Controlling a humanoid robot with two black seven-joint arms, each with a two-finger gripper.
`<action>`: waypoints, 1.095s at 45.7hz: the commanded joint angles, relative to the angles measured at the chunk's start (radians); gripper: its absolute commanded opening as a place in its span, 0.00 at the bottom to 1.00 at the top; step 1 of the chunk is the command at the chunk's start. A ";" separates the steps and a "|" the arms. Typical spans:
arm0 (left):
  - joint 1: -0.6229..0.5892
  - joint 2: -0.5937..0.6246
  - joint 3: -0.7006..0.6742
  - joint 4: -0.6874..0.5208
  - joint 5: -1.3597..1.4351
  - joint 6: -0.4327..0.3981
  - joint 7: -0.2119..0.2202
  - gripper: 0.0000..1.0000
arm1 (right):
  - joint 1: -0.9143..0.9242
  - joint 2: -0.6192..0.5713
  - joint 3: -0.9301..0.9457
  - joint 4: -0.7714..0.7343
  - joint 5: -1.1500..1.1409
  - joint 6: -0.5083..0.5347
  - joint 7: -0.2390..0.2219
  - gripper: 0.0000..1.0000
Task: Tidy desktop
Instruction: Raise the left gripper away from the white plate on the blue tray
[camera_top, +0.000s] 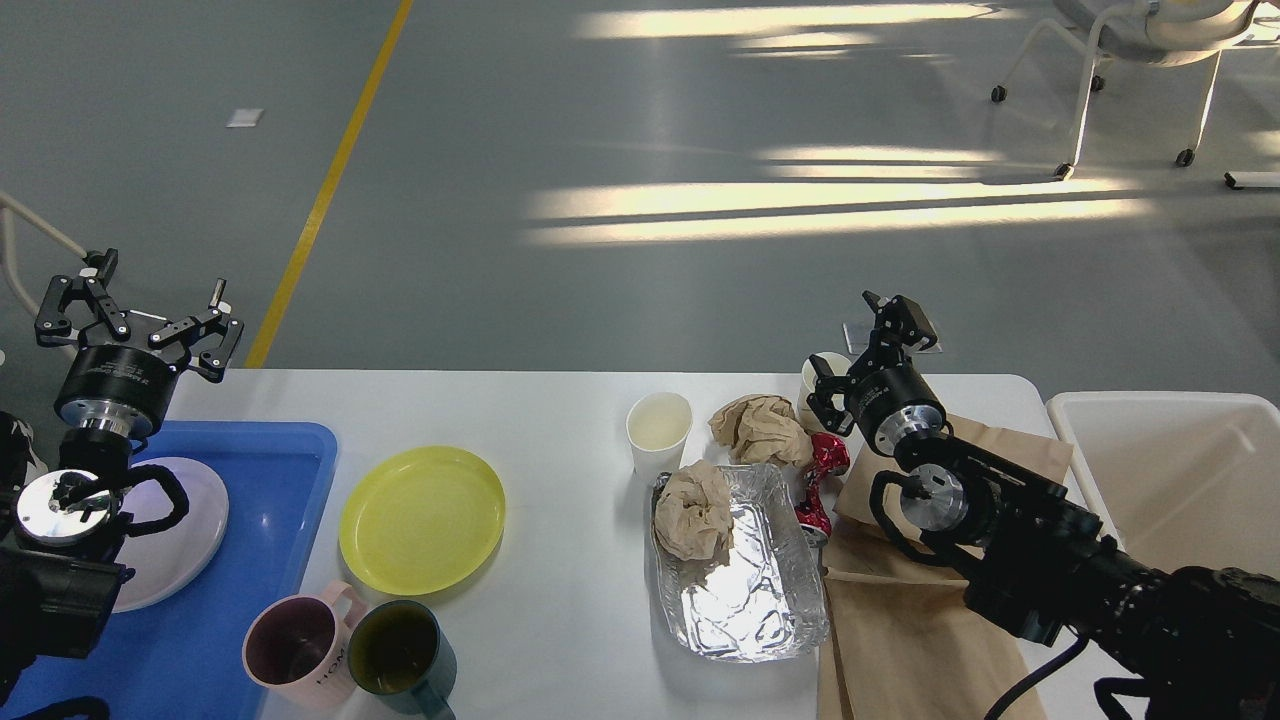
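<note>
1. The desktop fills the lower view below me.
2. On it: two paper cups, two mugs, two crumpled paper balls, one yellow plate, one foil tray.
3. My left gripper is spread wide off the desktop's left corner; my right gripper is open by the paper cup at the far edge.

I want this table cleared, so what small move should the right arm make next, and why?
Probably lower the right gripper onto the paper cup just beside it at the desktop's far edge. Its jaws look open, the cup stands loose, and the off-white bin sits close on the right.
</note>
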 joint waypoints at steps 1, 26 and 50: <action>0.003 -0.003 0.007 -0.001 0.000 0.002 0.002 0.96 | 0.000 0.000 0.000 0.000 0.000 0.000 0.000 1.00; 0.012 0.037 0.021 -0.046 0.012 0.055 0.011 0.96 | 0.001 0.000 0.000 0.000 0.000 0.000 0.000 1.00; -0.304 0.382 1.095 -0.080 0.015 0.074 0.011 0.96 | 0.001 0.000 0.000 0.000 0.000 0.000 0.000 1.00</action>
